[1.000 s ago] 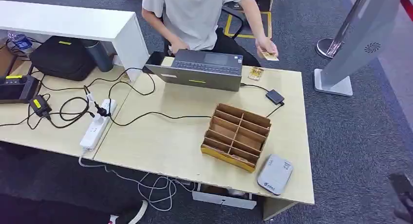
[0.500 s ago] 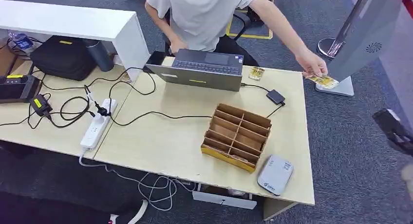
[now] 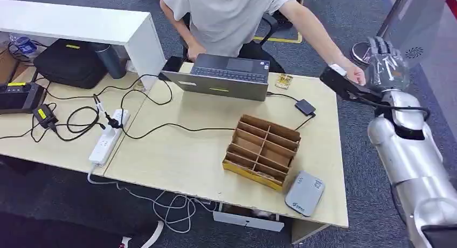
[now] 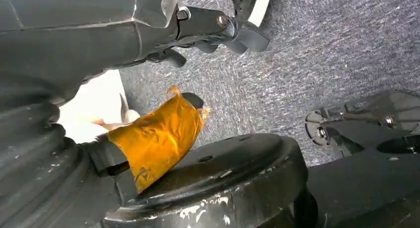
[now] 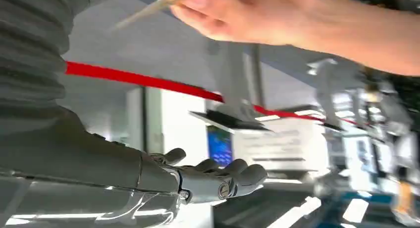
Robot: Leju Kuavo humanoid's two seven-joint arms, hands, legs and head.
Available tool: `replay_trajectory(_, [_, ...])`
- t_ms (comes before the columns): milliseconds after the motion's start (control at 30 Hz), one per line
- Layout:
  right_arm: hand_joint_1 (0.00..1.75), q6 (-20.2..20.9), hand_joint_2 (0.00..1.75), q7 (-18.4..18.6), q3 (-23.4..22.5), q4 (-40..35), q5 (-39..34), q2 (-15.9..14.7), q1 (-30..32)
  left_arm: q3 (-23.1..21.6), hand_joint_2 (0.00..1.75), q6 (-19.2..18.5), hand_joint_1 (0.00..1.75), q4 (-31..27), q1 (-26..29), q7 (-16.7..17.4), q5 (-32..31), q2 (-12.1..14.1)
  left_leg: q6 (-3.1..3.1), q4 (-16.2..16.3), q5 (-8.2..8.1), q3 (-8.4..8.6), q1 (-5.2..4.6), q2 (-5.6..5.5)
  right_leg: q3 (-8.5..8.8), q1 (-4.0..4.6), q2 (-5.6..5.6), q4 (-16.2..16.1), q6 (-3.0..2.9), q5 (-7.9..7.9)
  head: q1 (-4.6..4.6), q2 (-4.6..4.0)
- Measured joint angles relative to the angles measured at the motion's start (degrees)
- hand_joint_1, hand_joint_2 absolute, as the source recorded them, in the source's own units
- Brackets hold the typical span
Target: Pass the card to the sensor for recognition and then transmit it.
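Silver-armed, the robot raises its right hand, fingers spread and empty, beyond the table's far right corner, evidently to receive the card a person's hand offers just beside it.

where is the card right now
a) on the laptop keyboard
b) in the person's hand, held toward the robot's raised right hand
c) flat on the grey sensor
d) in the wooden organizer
b: in the right wrist view the person's hand pinches the card above the right hand, whose fingers hold nothing.
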Motion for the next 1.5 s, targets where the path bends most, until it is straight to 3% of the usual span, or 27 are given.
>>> replay_trajectory(233, [0.00, -0.90, 1.75, 1.29, 7.82, -3.13, 0.90, 3.82, -3.37, 0.11, 1.75, -3.15, 0.00, 0.00, 0.00, -1.05, -0.02, 0.00, 0.00, 0.00, 0.01, 0.01, -0.01, -0.06, -0.02, -0.07, -0.03, -0.02, 0.00, 0.00, -0.02, 0.00])
replay_trajectory(567, [0.00, -1.05, 1.75, 1.99, 10.09, -5.42, 1.33, 3.97, -3.44, 0.92, 1.75, -3.80, 0.00, 0.00, -0.06, -1.11, -0.50, -0.02, 0.04, 0.02, 0.02, 0.01, -0.25, 0.00, -0.04, -0.26, 0.06, -0.05, 0.05, 0.03, -0.02, 0.00])
replay_trajectory(600, [1.75, -1.03, 1.75, 2.01, 10.22, -5.62, 1.33, 3.97, -3.42, 0.94, 1.75, -3.87, 0.00, 0.00, -0.06, -1.13, -0.50, 0.00, 0.04, 0.01, 0.02, 0.01, -0.26, 0.00, -0.06, -0.27, 0.07, -0.05, 0.05, 0.03, 0.00, 0.00])
replay_trajectory(1133, [1.75, 0.15, 1.75, 0.83, 10.55, -7.63, -0.63, 3.56, -1.96, 1.03, 1.75, -5.81, 0.00, 0.00, -0.08, -2.93, -0.55, 0.11, 0.04, 0.00, 0.02, 0.00, -0.31, -0.02, -0.09, -0.31, 0.05, -0.03, 0.06, 0.03, -0.02, 0.00])
replay_trajectory(1333, [1.75, 0.31, 1.75, 0.04, 10.55, -8.44, -1.20, 3.52, -1.69, 1.03, 1.75, -7.21, 0.00, 0.00, -0.23, -6.05, -1.42, 0.11, 0.05, 0.00, 0.02, 0.00, -0.32, -0.03, -0.09, -0.32, 0.04, -0.03, 0.06, 0.03, -0.02, 0.00])
replay_trajectory(1500, [1.75, -0.37, 1.75, -0.07, 10.60, -10.34, -0.74, 2.95, -0.18, 1.03, 1.75, -6.88, 0.00, 0.00, -0.28, -6.25, -0.63, 0.09, 0.05, 0.00, 0.01, 0.01, -0.32, -0.02, -0.09, -0.32, 0.05, -0.04, 0.07, 0.02, -0.02, 0.00])
